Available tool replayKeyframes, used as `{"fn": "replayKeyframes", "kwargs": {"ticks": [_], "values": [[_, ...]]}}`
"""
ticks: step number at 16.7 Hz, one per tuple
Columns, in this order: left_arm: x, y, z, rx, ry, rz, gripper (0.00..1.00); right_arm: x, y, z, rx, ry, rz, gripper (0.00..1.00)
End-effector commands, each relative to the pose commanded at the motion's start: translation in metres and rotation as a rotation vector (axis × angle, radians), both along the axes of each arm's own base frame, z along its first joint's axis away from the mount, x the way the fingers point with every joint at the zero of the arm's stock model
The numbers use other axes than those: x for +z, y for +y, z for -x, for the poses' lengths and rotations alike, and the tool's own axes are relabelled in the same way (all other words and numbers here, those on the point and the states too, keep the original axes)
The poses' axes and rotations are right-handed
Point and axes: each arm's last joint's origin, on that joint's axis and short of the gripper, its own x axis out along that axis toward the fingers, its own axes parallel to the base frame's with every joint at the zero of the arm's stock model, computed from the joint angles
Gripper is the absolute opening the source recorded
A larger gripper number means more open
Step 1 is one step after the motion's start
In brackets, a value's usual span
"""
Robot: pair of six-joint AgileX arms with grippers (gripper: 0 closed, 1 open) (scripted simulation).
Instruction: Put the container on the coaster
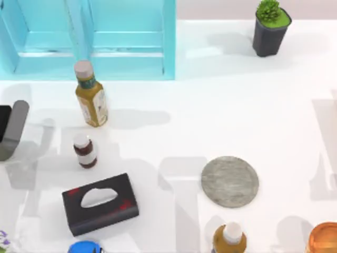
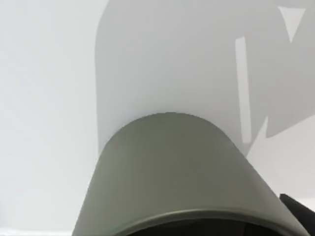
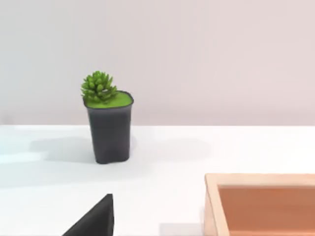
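I read the left end effector (image 1: 5, 122) as clamped on the container (image 2: 172, 167): the left wrist view looks down the olive-grey cup's wall to its dark open mouth, with one black finger (image 2: 298, 214) against its rim. I can't see anything inside it. From above, the container (image 1: 15, 129) sits well left of the coaster (image 1: 229, 181), at the tabletop's (image 1: 221, 116) edge. The coaster itself lies bare.

Of the right end effector (image 3: 96, 221) I see one dark tip, and I cannot tell how its fingers stand.

By count:
- Three amber bottles with white caps: a tall one (image 1: 92, 97) and a small one (image 1: 85, 151) left of the coaster, and one (image 1: 229, 240) just below it.
- One dark plant pot (image 1: 269, 31) holding a green succulent, far above the coaster.
- One black tissue box (image 1: 100, 203) to the coaster's lower left.
- One orange round thing (image 1: 324, 237) to its lower right.
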Motion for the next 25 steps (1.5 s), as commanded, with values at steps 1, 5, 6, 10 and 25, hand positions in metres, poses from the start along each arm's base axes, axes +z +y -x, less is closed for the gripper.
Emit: {"fn": "replayKeyframes", "kwargs": {"ticks": [1, 5, 6, 10, 25], "values": [[0.000, 0.000, 0.000, 0.000, 0.000, 0.000, 0.00, 0.000, 0.000, 0.000, 0.000, 0.000, 0.000, 1.00], [0.000, 0.000, 0.000, 0.000, 0.000, 0.000, 0.00, 0.000, 0.000, 0.000, 0.000, 0.000, 0.000, 1.00], [0.000, 0.000, 0.000, 0.000, 0.000, 0.000, 0.00, 0.000, 0.000, 0.000, 0.000, 0.000, 0.000, 1.00], [0.006, -0.003, -0.005, 0.005, -0.016, 0.000, 0.00, 0.000, 0.000, 0.000, 0.000, 0.000, 0.000, 1.00], [0.180, -0.184, -0.071, 0.487, -0.290, 0.247, 0.00, 0.000, 0.000, 0.000, 0.000, 0.000, 0.000, 1.00]]}}
